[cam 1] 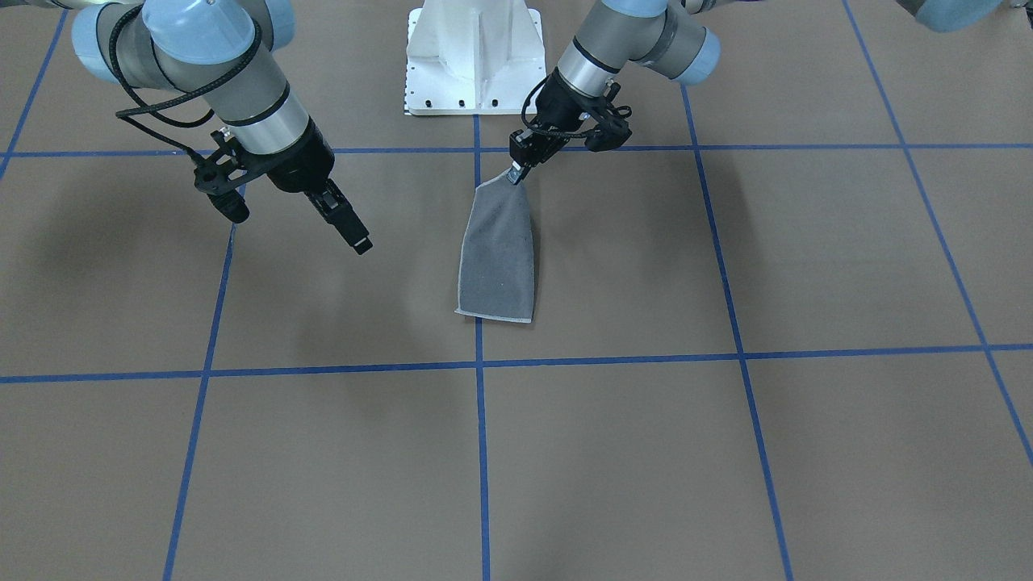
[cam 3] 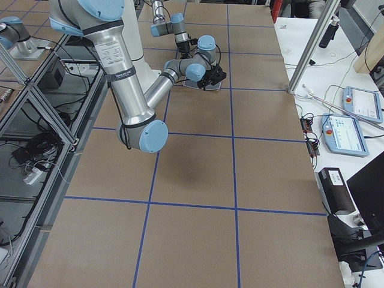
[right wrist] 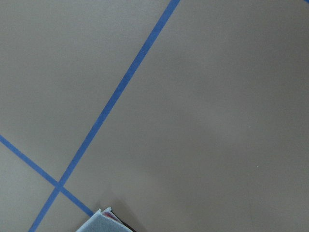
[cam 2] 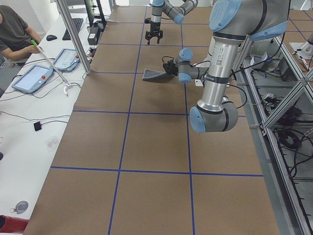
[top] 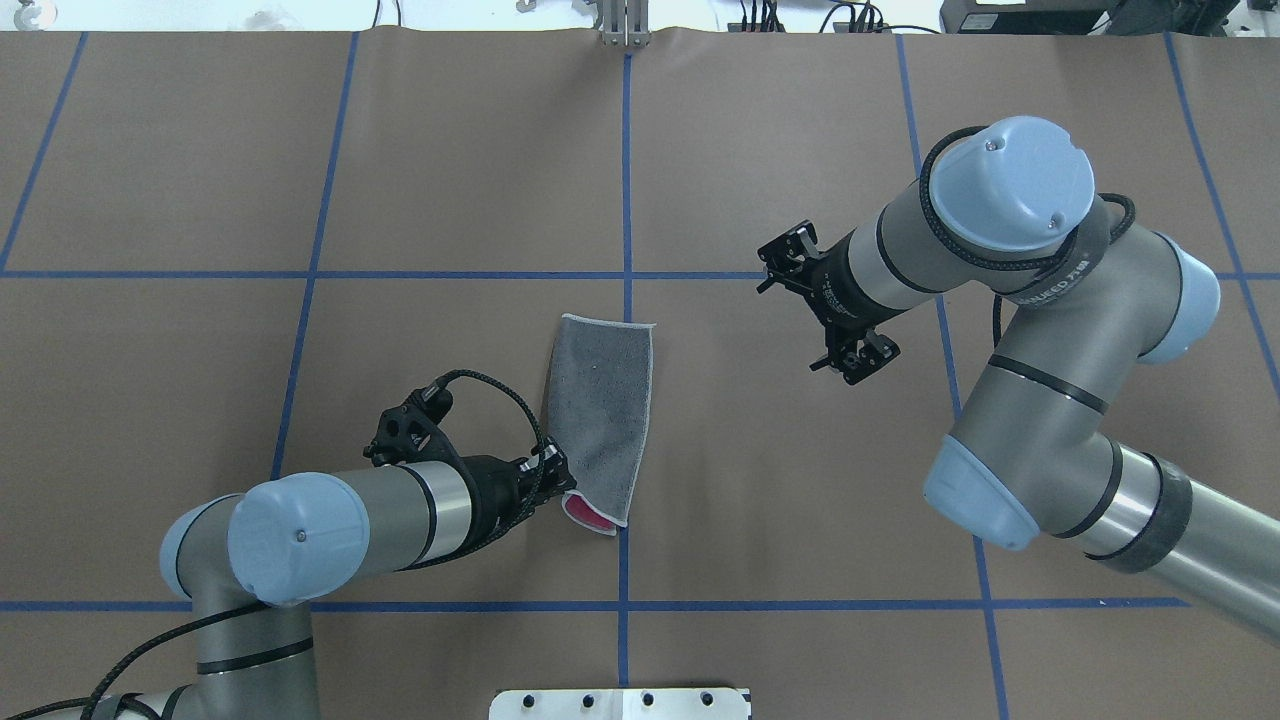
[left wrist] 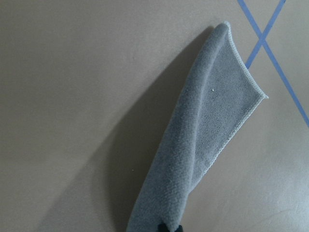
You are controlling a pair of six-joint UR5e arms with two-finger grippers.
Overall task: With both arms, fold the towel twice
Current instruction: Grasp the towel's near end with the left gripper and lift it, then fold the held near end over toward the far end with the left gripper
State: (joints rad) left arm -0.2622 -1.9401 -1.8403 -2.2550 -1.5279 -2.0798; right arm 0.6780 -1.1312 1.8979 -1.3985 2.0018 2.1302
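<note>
while the left gripper (cam 1: 515,174) pinched one end of the towel (cam 1: 498,258) at the middle of the table (cam 1: 807,484) and the right gripper (cam 1: 359,240) hung spread, well apart, that lone pinch could skew the fold.

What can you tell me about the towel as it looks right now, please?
The towel looks like terry cloth. It is folded into a narrow strip with the dark grey face out, has pale stitched edging, and shows a sliver of pink at the robot-side end. The left gripper pinches that end and holds it raised, while the far end rests on the table.
</note>
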